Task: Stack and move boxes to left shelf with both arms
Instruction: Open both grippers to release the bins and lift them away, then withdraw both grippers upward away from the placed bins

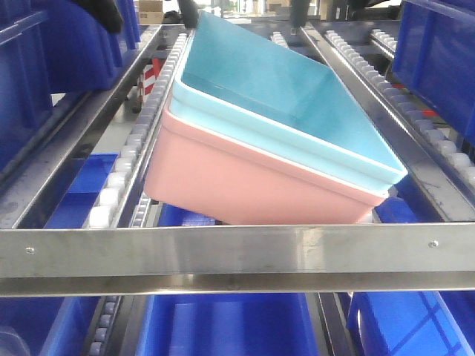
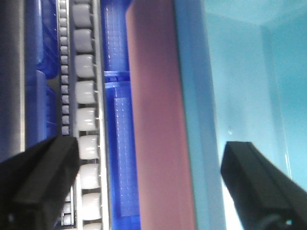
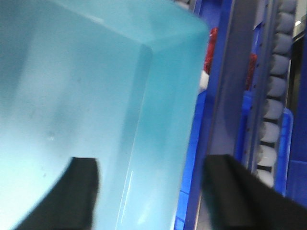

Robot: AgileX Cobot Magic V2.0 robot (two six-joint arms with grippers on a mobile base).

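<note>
boxes first: from the front view i see the blue box (image 1: pixel 289 96) nested inside the pink box (image 1: pixel 245 178), the pair tilted, with the far end higher and the near corner dipping to the right. they sit over the shelf (image 1: pixel 237 256), between its two roller tracks (image 1: pixel 126 159), just behind the front steel bar. dark blue bins (image 1: pixel 223 322) lie below and at both sides. at the top edge i can make out dark shapes near the far rim, too cropped to read.

on the left wrist view, the left gripper (image 2: pixel 153 187) is up clear of the boxes, with no finger inside the blue box. the jaws are spread wide and nothing is clamped.

on the right wrist view, the right gripper (image 3: pixel 148 196) is clear of the boxes likewise, no finger inside the blue one.
</note>
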